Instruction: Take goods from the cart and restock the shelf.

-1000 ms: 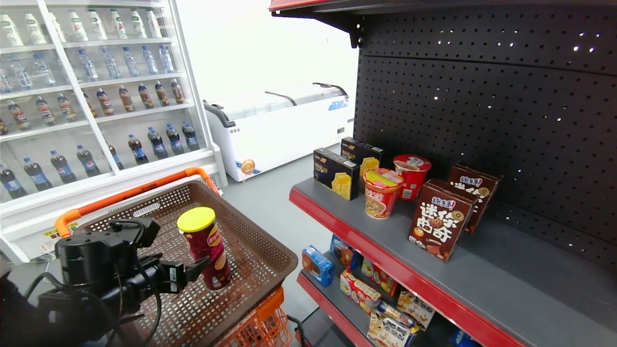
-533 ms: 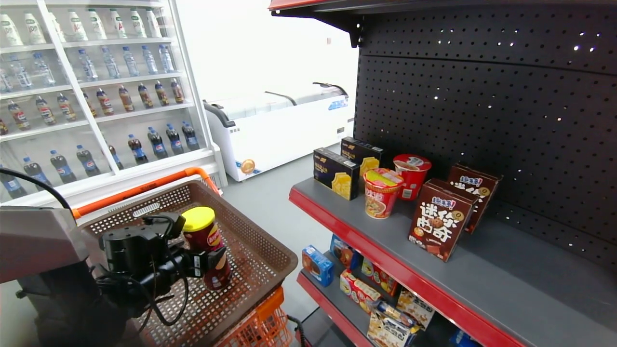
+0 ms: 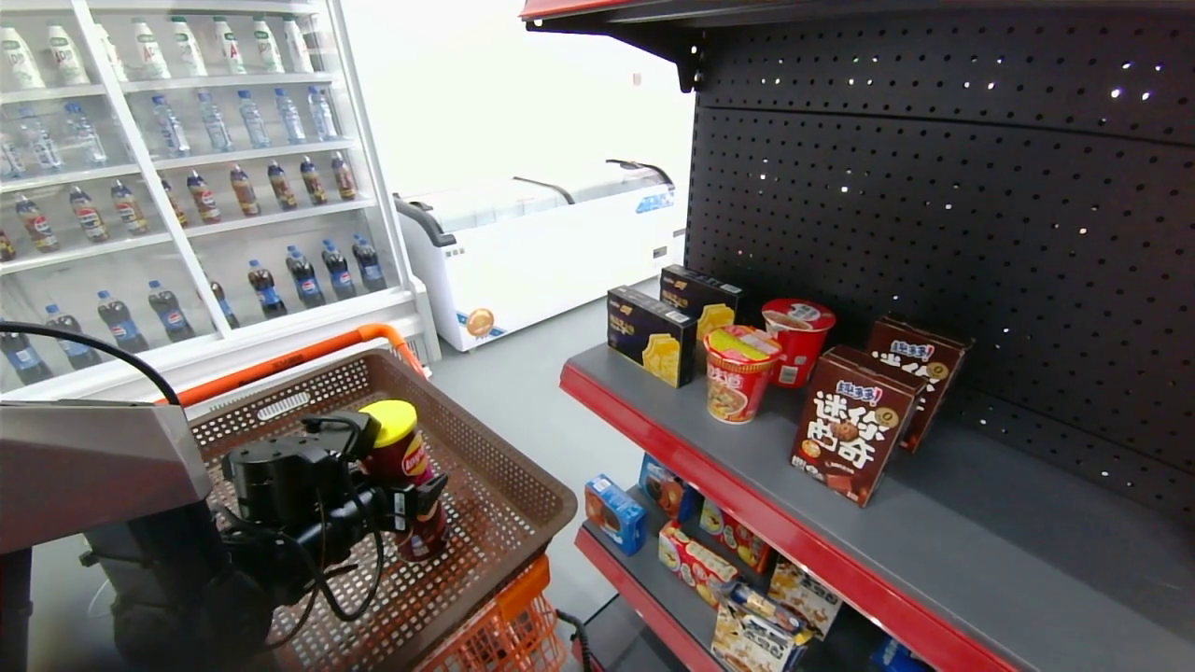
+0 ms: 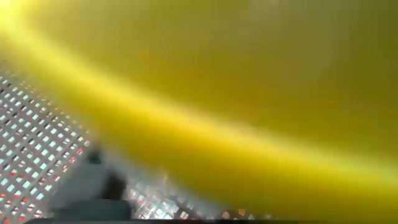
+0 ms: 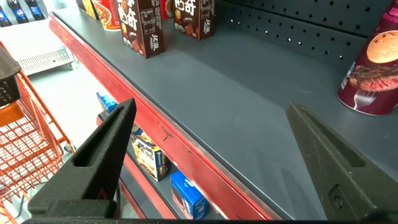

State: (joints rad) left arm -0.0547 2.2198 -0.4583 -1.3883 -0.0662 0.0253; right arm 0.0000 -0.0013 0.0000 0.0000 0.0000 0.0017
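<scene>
The yellow-lidded chip can (image 3: 408,459) stands upright inside the cart basket (image 3: 495,476), with the left end effector (image 3: 415,501) at it. I cannot tell whether it is gripping. An off-centre hold could tip the can on lifting.

ARM AND CLAW STATUS

The left arm (image 3: 271,523) extends low at 8 o'clock in the head view, wrist level, with the left claw (image 3: 417,504) directed toward 3 o'clock. The right claw (image 5: 211,109) holds its two fingers (image 5: 102,149) spread wide apart, tips pointing forward.

Yellow-lidded red can (image 3: 408,460), brown perforated basket (image 3: 525,487), red-edged grey shelf (image 3: 980,546).
</scene>
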